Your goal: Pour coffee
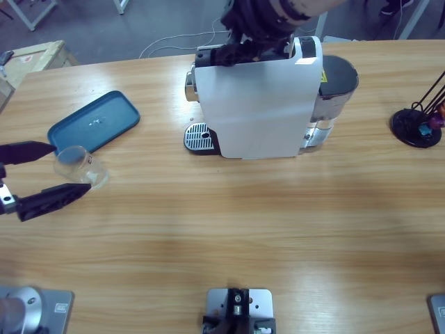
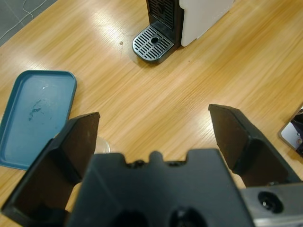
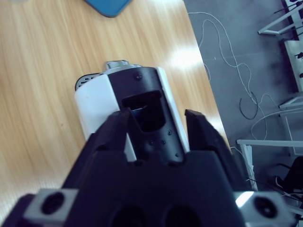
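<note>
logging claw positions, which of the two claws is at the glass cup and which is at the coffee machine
The left claw is at the glass cup, jaws spread wide beside the blue tray. The right claw is over the coffee machine top.

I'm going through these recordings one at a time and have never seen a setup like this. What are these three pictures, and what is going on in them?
These are three cameras at one moment. The high view looks down on a wooden table where two robot arms work. The other two cameras ride on the arms' wrists and look along their black fingers.

On the table stand a white coffee machine with its metal drip grate, a blue tray, a clear glass cup and a small black stand.

The left gripper is open near the cup, which it has not yet closed on. The right gripper is up at the top of the coffee machine, its fingers on either side of the black top part. The left gripper holds nothing.
</note>
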Available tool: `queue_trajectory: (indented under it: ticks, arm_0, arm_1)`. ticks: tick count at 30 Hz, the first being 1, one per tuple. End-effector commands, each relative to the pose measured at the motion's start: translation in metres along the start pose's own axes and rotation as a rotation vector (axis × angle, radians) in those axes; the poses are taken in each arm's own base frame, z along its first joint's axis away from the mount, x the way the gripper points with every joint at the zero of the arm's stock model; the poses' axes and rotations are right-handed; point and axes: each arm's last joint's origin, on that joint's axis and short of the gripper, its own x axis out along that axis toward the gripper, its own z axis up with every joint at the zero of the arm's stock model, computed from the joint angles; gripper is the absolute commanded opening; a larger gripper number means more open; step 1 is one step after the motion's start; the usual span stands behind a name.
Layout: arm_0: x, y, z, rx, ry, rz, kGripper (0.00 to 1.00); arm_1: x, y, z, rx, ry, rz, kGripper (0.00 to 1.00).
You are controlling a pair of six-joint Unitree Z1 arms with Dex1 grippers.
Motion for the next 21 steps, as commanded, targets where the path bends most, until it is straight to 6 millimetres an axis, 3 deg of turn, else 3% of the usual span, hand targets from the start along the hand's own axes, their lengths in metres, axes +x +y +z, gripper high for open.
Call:
queue_trajectory:
  ticks: [1,4,7,9,14,18,21]
  arm_0:
    - [-0.001,-0.001,-0.013,0.007,0.018,-0.023,0.991]
    - [-0.003,-0.001,-0.009,0.005,0.002,-0.023,0.991]
    - [-0.006,-0.001,-0.004,-0.001,-0.015,-0.026,0.991]
    - [-0.008,-0.001,-0.002,-0.023,-0.027,-0.028,0.991]
    - [-0.01,-0.001,0.005,-0.028,-0.024,-0.032,0.991]
    - [-0.01,-0.001,0.011,-0.042,-0.026,-0.032,0.991]
    - [-0.011,-0.001,0.011,-0.045,-0.03,-0.032,0.991]
  arm_1:
    - [-0.02,0.011,0.007,0.034,-0.047,0.031,0.0]
    - [-0.055,0.03,0.023,0.122,-0.096,0.031,0.0]
    - [-0.086,0.051,0.025,0.256,-0.104,-0.013,0.0]
    - [-0.099,0.06,0.01,0.352,-0.079,-0.05,0.0]
    - [-0.141,0.067,-0.046,0.804,-0.062,-0.231,0.0]
    - [-0.157,0.055,-0.054,1.008,-0.127,-0.396,0.0]
    - [-0.139,0.025,-0.047,1.149,-0.189,-0.498,0.0]
